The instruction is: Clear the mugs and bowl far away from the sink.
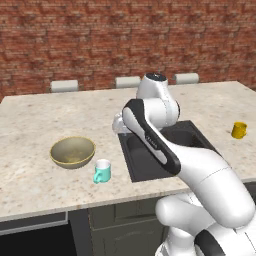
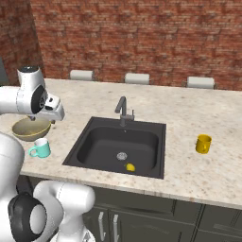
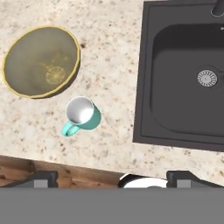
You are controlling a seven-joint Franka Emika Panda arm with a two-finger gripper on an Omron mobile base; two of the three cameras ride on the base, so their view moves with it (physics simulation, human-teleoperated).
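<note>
We see the white arm rising from the near edge of the counter, elbow bent high, its forearm reaching out over the stone top so that the hand hangs above the spot between the bowl (image 1: 73, 151) and the sink (image 2: 118, 146). The gripper (image 3: 112, 177) looks straight down; its two dark fingertips (image 3: 43, 178) stand wide apart at the bottom of the hand view, with nothing between them, well above the counter.

The olive-yellow bowl sits upright on the counter left of the sink, its speckled inside showing. The teal mug (image 1: 102, 171) stands just near of it and a little to the right, apart from the bowl, upright, handle pointing left. The yellow mug (image 2: 203, 143) stands alone on the counter right of the sink, well apart from the others.

In the left base view the arm covers much of the basin and all of the faucet (image 2: 123, 110) (the right base view shows both plainly). A small yellow lump (image 2: 130, 167) lies in the basin beside the round silver drain (image 2: 122, 155); we cannot tell what it is.

The counter (image 1: 30, 185) is pale speckled stone over dark cabinet doors. Behind it run three pale chair backs (image 2: 137, 78) and a red brick wall (image 1: 125, 40).
</note>
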